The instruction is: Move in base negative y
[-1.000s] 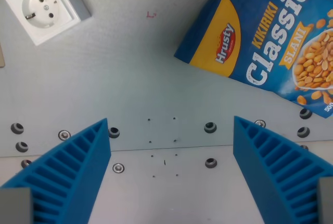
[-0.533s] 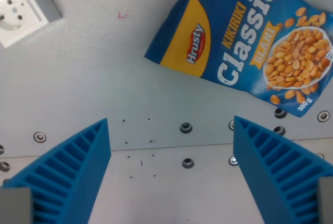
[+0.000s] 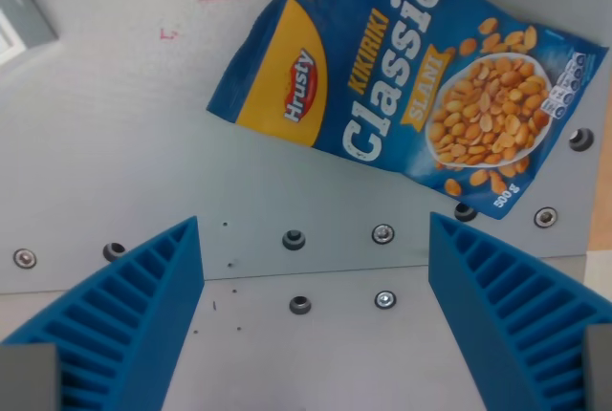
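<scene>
My gripper (image 3: pixel 316 320) is open and empty above the grey table, its two blue ribbed fingers (image 3: pixel 124 320) at the lower left and lower right of the wrist view. A blue and yellow peanut bag (image 3: pixel 402 86) marked "Hrusty Kikiriki Classic" lies flat on the table beyond the fingertips, tilted, in the upper middle and right of the view. It does not touch the gripper.
A corner of a white and grey wall socket (image 3: pixel 21 14) shows at the view's top left edge. Several bolts (image 3: pixel 294 239) sit in the grey plate (image 3: pixel 115 143) along a seam between the fingers. Faint red marks (image 3: pixel 167 33) lie on the plate.
The whole scene has shifted to the wrist view's left, so the camera has moved right. The socket has nearly left the view and more of the bag shows. The gripper stays open.
</scene>
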You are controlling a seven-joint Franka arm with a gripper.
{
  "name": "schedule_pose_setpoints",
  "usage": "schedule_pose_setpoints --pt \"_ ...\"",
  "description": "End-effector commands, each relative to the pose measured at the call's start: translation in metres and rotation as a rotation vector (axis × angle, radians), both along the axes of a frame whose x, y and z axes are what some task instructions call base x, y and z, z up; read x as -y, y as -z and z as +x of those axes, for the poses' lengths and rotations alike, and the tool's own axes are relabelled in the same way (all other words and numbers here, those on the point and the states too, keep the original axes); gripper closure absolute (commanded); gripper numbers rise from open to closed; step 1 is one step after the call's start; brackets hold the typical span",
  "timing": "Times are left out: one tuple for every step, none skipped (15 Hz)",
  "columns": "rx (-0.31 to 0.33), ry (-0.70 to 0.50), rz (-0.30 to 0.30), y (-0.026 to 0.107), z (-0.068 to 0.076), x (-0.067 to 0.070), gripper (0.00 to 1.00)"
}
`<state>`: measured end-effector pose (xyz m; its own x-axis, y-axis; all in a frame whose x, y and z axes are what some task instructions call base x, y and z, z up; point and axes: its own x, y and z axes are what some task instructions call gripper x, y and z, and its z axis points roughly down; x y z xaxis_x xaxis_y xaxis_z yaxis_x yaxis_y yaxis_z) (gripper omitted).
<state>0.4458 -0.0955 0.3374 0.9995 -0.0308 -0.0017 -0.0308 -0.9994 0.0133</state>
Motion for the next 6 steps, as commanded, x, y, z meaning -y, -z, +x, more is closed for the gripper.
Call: schedule_pose_setpoints --pt "-0.003 -0.017 0.007 -0.002 0.006 0.016 0.00" --pt "-0.003 -0.017 0.007 -0.002 0.006 0.021 0.00" --pt "-0.003 -0.017 0.007 -0.002 0.007 0.026 0.00" --pt "-0.003 -0.017 0.007 -0.002 0.007 0.031 0.00" --pt "-0.003 -0.017 0.007 -0.002 0.007 0.036 0.00" --pt "-0.003 -0.017 0.007 -0.001 0.007 0.041 0.00"
